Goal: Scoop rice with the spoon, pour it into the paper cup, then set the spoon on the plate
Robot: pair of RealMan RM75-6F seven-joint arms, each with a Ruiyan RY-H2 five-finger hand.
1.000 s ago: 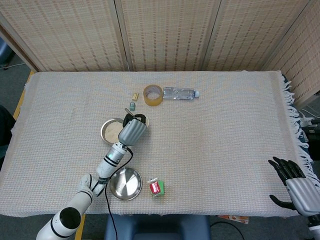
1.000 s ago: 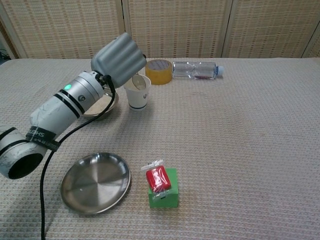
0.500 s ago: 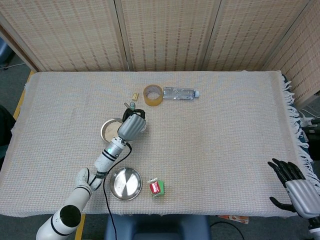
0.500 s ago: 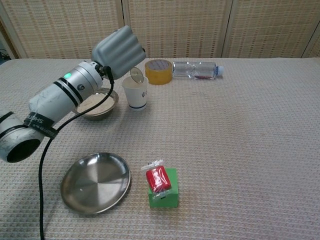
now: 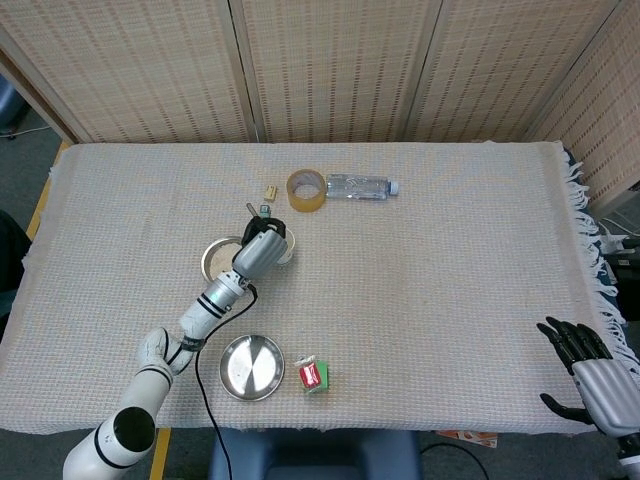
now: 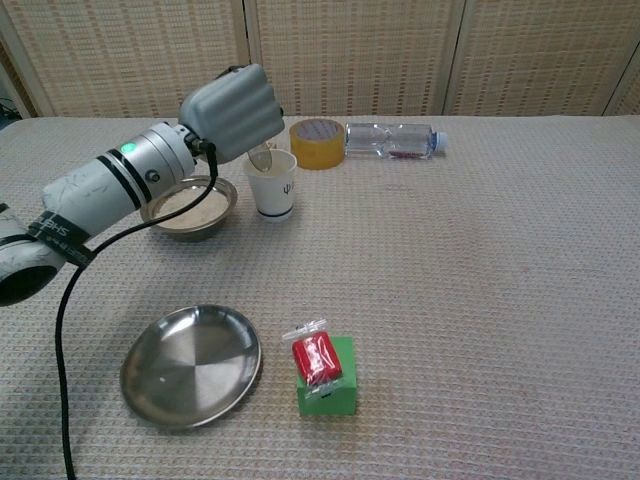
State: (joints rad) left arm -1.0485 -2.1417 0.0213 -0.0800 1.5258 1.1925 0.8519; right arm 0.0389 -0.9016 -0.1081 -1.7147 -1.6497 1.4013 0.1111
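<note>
Since the earlier frame, the left hand (image 6: 228,110) has moved left, so the spoon (image 6: 262,157) it grips now is at the left rim of the paper cup (image 6: 273,186), left of middle. Rice bowl (image 6: 189,206) sits just left of the cup. Plate (image 6: 190,364) lies lower left on the tabletop (image 6: 480,280). Right hand (image 5: 590,375) rests at lower right, fingers (image 5: 566,334) spread, holding nothing.

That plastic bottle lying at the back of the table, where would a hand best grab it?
Around the middle of the plastic bottle, coming from above. It lies on its side with its cap toward the robot's right, so fingers can close across its round body. The tape roll crowds its base end.
</note>
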